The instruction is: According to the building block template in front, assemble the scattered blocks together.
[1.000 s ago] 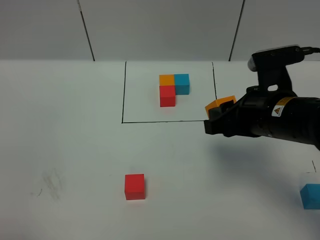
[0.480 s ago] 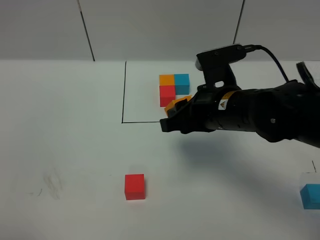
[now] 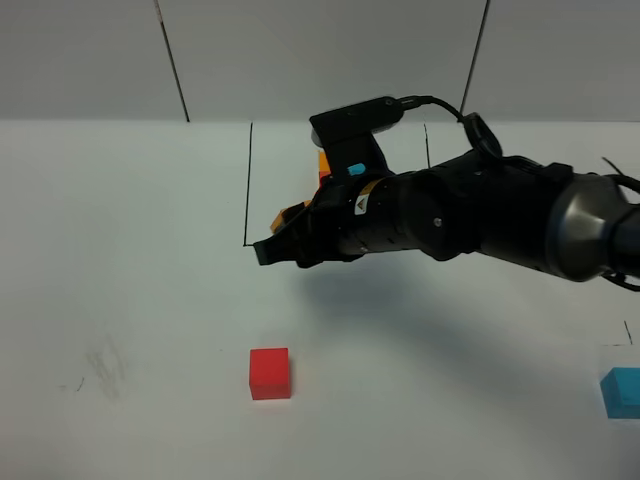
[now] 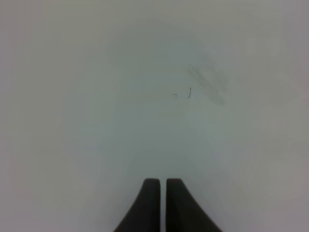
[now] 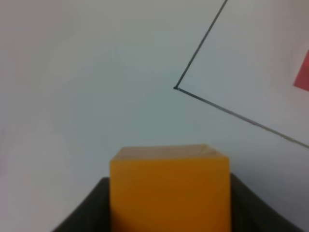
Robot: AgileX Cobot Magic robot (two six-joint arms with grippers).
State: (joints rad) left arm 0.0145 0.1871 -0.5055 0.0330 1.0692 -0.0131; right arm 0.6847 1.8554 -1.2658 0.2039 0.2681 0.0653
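Note:
My right gripper (image 3: 284,236) reaches across the table and hangs above the near left corner of the black-line frame (image 3: 247,190), shut on the orange cube (image 3: 294,214). In the right wrist view the orange cube (image 5: 169,188) fills the space between the dark fingers (image 5: 91,208). The red cube (image 3: 269,373) lies on the table below and in front of that gripper. At the far right edge lies the cyan-blue cube (image 3: 622,392). My right arm hides most of the building block template (image 3: 323,163). My left gripper (image 4: 161,182) is shut and empty over bare table.
A grey smudge (image 3: 103,365) marks the white table at the front left, and the smudge (image 4: 207,82) also shows in the left wrist view. The frame's corner (image 5: 175,88) and a red sliver (image 5: 303,72) of the template appear in the right wrist view.
My right arm has swung left across the frame with the orange cube, from the frame's right side to its near left corner, and now covers the template. Red and cyan-blue cubes have not moved.

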